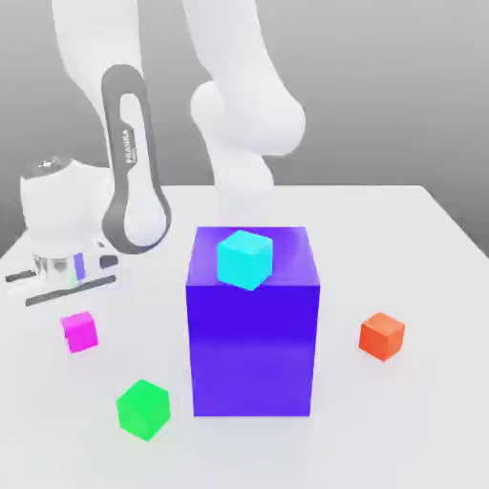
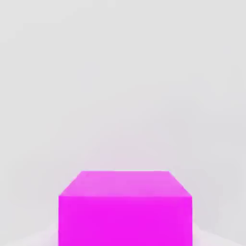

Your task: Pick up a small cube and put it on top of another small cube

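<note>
At the exterior view's lower left, the magenta cube (image 1: 80, 332) was being approached by the end effector (image 1: 79, 328), presumably for stacking on the green cube (image 1: 143, 410).

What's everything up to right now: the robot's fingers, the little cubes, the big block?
Fingers: open above the magenta cube
Magenta cube: on the table, not stacked
Green cube: on the table, nothing on top
Orange-red cube: on the table
Cyan cube: atop the block
Blue-violet block: upright

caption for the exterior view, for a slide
Cyan cube atop the blue-violet block, with magenta, green and orange-red cubes around it
</note>
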Controlling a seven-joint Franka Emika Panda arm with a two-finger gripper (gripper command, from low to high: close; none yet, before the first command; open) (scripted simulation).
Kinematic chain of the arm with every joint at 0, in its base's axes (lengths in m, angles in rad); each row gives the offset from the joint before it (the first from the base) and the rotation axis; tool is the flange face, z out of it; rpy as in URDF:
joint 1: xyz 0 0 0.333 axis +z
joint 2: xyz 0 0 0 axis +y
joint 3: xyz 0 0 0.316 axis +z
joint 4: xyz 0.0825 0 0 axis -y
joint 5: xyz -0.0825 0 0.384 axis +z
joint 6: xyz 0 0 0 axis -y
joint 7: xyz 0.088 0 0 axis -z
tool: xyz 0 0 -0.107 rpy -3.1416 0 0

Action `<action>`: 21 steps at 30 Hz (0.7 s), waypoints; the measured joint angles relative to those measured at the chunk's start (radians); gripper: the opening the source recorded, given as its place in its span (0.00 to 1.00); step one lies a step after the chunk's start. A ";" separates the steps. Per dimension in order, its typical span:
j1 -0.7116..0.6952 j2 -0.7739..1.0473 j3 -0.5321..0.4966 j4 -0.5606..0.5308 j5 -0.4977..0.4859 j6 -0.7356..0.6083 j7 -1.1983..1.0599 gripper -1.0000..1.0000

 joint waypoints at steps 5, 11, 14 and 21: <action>0.005 -0.169 -0.009 -0.031 -0.019 -0.137 0.014 0.00; 0.054 -0.255 0.033 -0.015 -0.022 -0.236 -0.014 0.00; 0.099 -0.264 0.070 0.009 -0.018 -0.265 -0.039 0.00; 0.224 -0.279 0.126 0.064 -0.015 -0.332 -0.092 0.00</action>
